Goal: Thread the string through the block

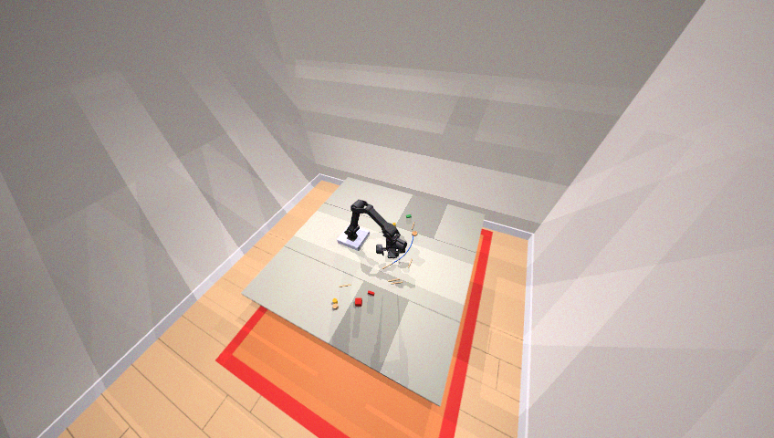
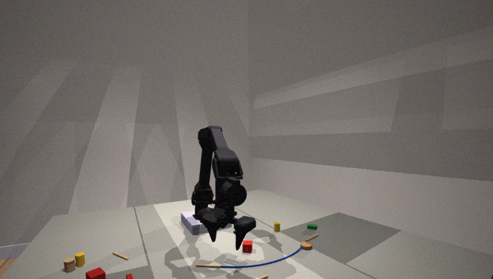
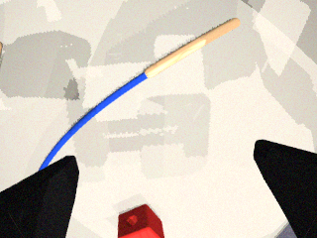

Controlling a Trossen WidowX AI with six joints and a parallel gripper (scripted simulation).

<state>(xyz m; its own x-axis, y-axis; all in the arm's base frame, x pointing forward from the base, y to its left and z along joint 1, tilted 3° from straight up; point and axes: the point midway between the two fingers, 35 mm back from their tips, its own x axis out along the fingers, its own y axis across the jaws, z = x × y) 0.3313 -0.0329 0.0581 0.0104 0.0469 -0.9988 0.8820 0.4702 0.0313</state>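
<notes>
The red block [image 2: 247, 246] [image 3: 141, 221] with the hole sits on the table; the wrist view shows a round hole in one face at the bottom edge. The wooden stick [image 1: 387, 266] [image 2: 207, 265] [image 3: 193, 47] lies flat at the end of the blue string [image 2: 256, 265] [image 3: 94, 113]. The string curves over the table to the round wooden button [image 1: 414, 233] [image 2: 306, 245], outside the block. My gripper [image 2: 225, 244] [image 3: 169, 159] is wide open and empty, above the table near the block, with the stick beyond its fingertips in the wrist view. The arm hides the block in the top view.
Loose sticks lie at the left [image 1: 344, 285] [image 2: 120, 256], near the string stick [image 1: 410, 264] and by the button [image 2: 311, 237]. A yellow cylinder [image 2: 277, 226] and green block [image 2: 312, 226] stand behind. A larger red block [image 1: 358, 301], small red piece [image 1: 371, 293] and two cylinders are near the front.
</notes>
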